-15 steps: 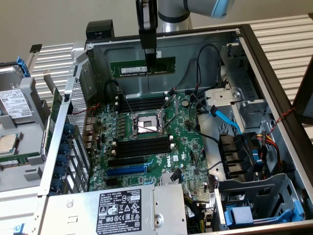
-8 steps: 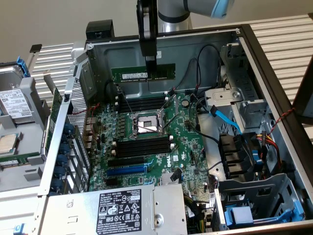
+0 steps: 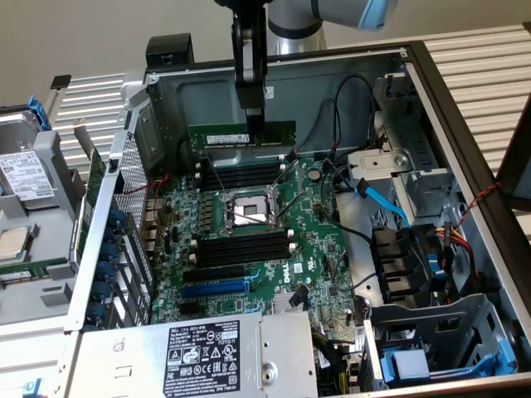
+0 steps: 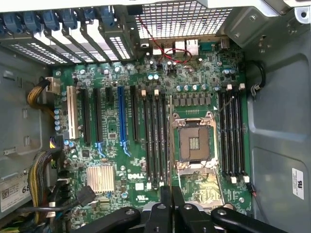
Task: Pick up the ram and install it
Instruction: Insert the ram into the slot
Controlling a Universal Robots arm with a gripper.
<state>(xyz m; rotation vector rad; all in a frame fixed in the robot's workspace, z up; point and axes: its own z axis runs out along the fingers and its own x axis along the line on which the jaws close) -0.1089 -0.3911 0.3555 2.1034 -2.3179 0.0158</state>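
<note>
Green ram (image 3: 217, 136), middle hidden behind end effector (image 3: 251, 126) (clamped)

Beige wall (image 3: 83, 33), white slatted panels (image 3: 485, 66)

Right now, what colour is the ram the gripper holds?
Dark green, with a white label. The ram shows best in the exterior view.

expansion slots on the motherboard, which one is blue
The long blue slot, the only coloured one. It sits between black slots; the rest are black, apart from one white slot near the board's edge.
</note>
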